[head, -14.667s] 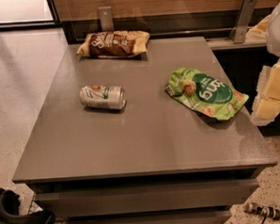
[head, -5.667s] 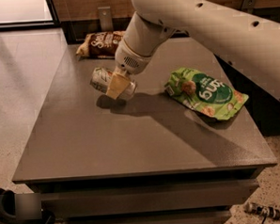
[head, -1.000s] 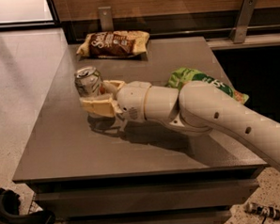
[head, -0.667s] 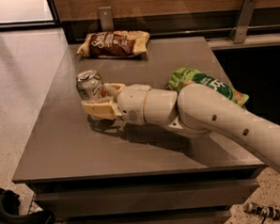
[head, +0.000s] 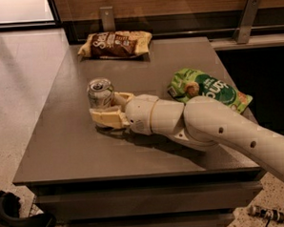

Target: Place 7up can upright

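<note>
The 7up can (head: 100, 92) is silvery with a pull-tab top and stands upright on the left half of the grey table (head: 62, 148). My gripper (head: 104, 109) reaches in from the right and is shut on the can's lower half. One cream finger (head: 106, 118) is in front of the can and the other (head: 122, 97) is behind it. The front finger hides the can's base, so I cannot tell whether it touches the table.
A green snack bag (head: 208, 89) lies on the right of the table, behind my arm. A brown snack bag (head: 115, 43) lies at the far edge. Metal brackets stand on the back wall. A dark object sits on the floor at the lower left.
The can, once lying on its side, is now upright in my gripper. Over the last second the gripper and can shifted slightly toward the table's near side.
</note>
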`<state>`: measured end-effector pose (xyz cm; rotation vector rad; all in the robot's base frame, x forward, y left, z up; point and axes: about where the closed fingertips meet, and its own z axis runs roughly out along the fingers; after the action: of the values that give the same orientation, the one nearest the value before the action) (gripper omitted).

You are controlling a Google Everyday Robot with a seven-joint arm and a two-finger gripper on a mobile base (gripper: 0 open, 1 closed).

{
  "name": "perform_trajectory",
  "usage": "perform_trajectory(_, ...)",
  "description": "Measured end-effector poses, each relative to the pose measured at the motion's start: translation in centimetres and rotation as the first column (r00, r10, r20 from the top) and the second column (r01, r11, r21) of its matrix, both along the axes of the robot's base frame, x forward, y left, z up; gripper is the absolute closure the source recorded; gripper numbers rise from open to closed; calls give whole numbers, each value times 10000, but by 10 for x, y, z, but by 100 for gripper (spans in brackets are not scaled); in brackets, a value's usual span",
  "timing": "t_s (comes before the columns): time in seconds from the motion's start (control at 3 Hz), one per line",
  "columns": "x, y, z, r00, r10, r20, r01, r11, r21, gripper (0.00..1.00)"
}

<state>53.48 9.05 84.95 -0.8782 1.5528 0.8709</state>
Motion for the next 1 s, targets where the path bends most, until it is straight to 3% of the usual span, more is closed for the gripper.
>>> perform_trajectory(0.33,0,0,3,10000,1,1,-1,10000,0,84)
perform_trajectory(0.67,0,1,3,10000,9,2,-9,10000,-1,52)
perform_trajectory(1.0,-1,1,3,10000,25,6,-25,10000,-3,30)
